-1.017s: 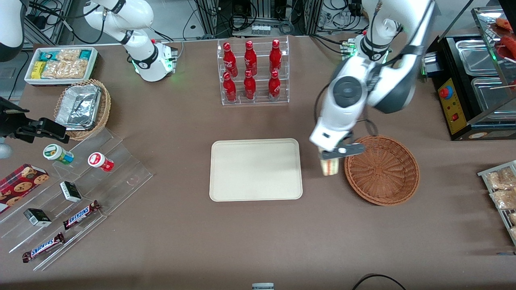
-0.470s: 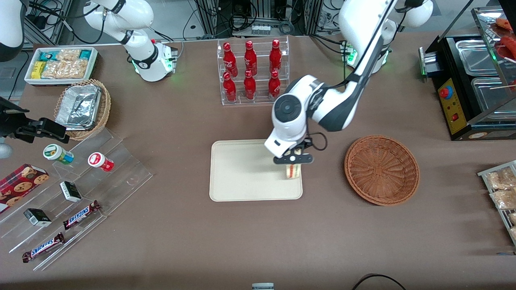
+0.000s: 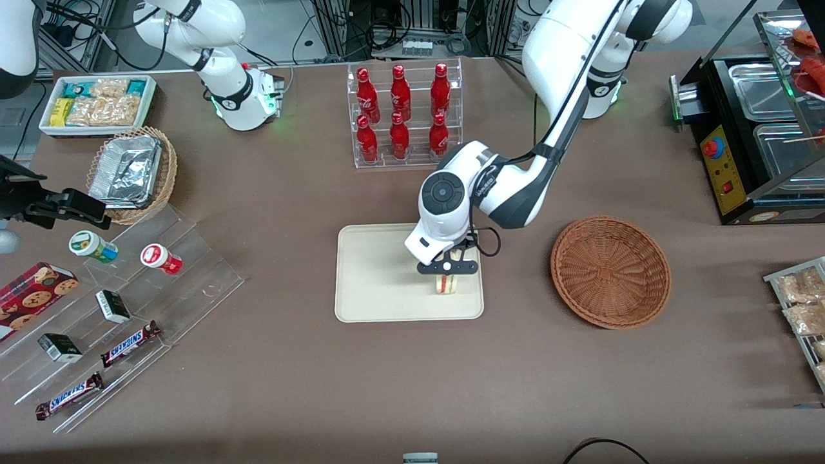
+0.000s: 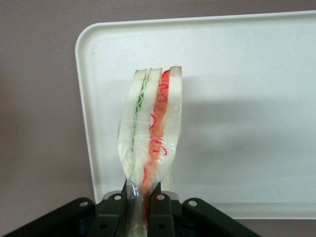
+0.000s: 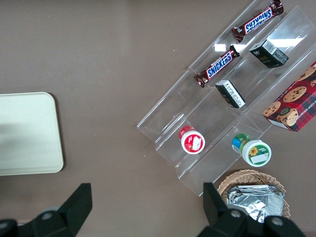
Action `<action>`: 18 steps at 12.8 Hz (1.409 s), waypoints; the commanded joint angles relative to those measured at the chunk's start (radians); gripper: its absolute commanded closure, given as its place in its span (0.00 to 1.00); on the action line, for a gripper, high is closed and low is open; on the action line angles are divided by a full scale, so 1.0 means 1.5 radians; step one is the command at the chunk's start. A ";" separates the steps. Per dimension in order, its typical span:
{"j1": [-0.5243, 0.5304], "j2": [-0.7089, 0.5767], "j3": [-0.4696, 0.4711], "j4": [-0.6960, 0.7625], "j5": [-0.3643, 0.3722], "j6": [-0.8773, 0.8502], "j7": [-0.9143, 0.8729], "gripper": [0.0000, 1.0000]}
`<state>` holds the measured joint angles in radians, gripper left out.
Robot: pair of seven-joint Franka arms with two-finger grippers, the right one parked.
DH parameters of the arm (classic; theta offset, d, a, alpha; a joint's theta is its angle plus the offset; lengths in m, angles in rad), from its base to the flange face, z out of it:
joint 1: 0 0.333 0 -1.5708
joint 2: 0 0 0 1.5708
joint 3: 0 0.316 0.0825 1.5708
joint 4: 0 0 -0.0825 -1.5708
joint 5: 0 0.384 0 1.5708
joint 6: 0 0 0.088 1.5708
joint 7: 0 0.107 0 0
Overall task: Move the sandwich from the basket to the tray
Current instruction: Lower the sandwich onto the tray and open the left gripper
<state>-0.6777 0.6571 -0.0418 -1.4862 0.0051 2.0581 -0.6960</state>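
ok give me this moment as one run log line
phase: placing | gripper: shut on sandwich, over tray | basket: empty | release: not yet

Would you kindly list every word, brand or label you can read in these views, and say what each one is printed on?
"SNICKERS": two candy bars on the clear stepped stand.
Cookie box, two cups, dark cartons, red bottles: print too small to read.
Sandwich, held by the gripper over the tray: no label visible.

The jaws hide the sandwich (image 4: 150, 128) corner they pinch, and whether it touches the tray (image 4: 247, 98) is unclear
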 commanded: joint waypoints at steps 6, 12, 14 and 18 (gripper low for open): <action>-0.006 0.049 0.002 0.024 -0.012 0.038 0.011 1.00; -0.007 0.055 0.001 0.035 -0.007 0.042 0.002 0.00; -0.007 0.049 0.001 0.041 -0.002 0.042 0.004 0.00; 0.003 0.022 0.003 0.058 -0.011 0.017 0.004 0.00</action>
<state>-0.6766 0.7181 -0.0451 -1.4112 -0.0009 2.1177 -0.6915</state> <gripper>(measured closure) 0.000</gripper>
